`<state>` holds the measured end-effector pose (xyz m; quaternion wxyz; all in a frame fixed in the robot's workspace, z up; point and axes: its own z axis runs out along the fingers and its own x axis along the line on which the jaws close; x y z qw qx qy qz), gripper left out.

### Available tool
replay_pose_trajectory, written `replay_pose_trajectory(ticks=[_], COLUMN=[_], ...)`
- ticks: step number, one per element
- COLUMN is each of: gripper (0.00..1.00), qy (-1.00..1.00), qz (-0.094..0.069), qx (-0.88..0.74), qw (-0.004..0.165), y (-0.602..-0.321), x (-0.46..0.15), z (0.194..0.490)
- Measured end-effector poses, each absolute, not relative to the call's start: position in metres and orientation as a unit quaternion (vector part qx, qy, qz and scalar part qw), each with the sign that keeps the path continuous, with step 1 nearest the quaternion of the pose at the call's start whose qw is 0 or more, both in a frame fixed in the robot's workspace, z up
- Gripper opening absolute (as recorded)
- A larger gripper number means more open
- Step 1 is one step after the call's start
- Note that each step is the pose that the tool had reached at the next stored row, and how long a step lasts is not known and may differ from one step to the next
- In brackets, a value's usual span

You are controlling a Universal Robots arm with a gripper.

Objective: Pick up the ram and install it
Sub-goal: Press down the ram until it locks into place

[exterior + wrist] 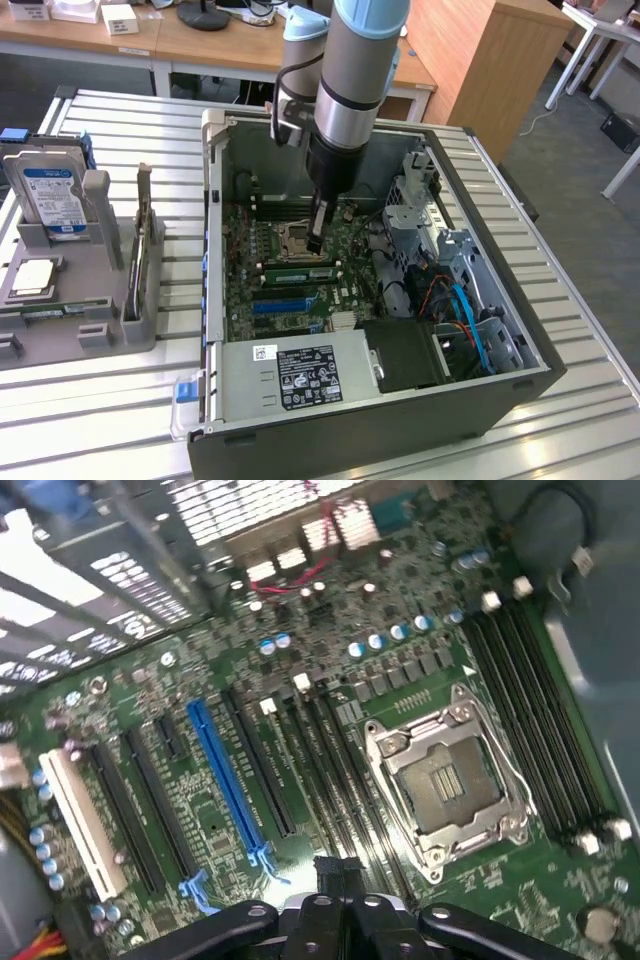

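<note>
My gripper (317,243) hangs inside the open computer case (215,330), shut with nothing between its fingers. It is just above the motherboard (300,300), beside the empty processor socket (297,238). In the wrist view the gripper (335,872) hovers over the dark memory slots (330,780) next to the processor socket (445,785). A long, thin green stick, seemingly the ram (45,313), lies flat along the front of the grey holder (110,330) at the exterior view's left, far from the gripper. Green strips (297,268) sit in the slots close under the fingertips.
The holder also carries an upright hard drive (50,195), a square silver processor (30,277) and an upright card (140,250). The power supply (300,375), a drive cage (410,215) and cables (455,305) crowd the case. Blue (225,770) and white (80,820) expansion slots lie beside the memory slots.
</note>
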<state>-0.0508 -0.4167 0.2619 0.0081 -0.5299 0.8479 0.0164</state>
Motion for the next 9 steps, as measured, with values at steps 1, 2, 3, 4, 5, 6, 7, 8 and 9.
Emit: replay_pose_trajectory(ticks=[1,2,3,4,5,6,7,8,9], gripper=[0.11,0.11,0.11,0.11,0.11,0.11,0.11,0.11,0.11], qy=[0.853,0.857,0.862,0.866,0.871,0.876,0.88,0.884,0.888], qz=[0.016,0.016,0.016,0.016,0.016,0.016,0.016,0.016,0.016], qx=[-0.522,-0.515,-0.507,-0.499,-0.491,-0.483,-0.475,-0.467,-0.459], qw=[0.008,0.008,0.009,0.009,0.009,0.009,0.009,0.009,0.009], y=[-0.4167,-0.4167,-0.4167,-0.4167,-0.4167,-0.4167,-0.4167,-0.4167,-0.4167], x=[-0.0508,-0.0508,-0.0508,-0.0508,-0.0508,-0.0508,-0.0508,-0.0508,-0.0508], z=[0.2619,0.2619,0.2618,0.2618,0.2618,0.2617,0.2618,0.2617,0.2617])
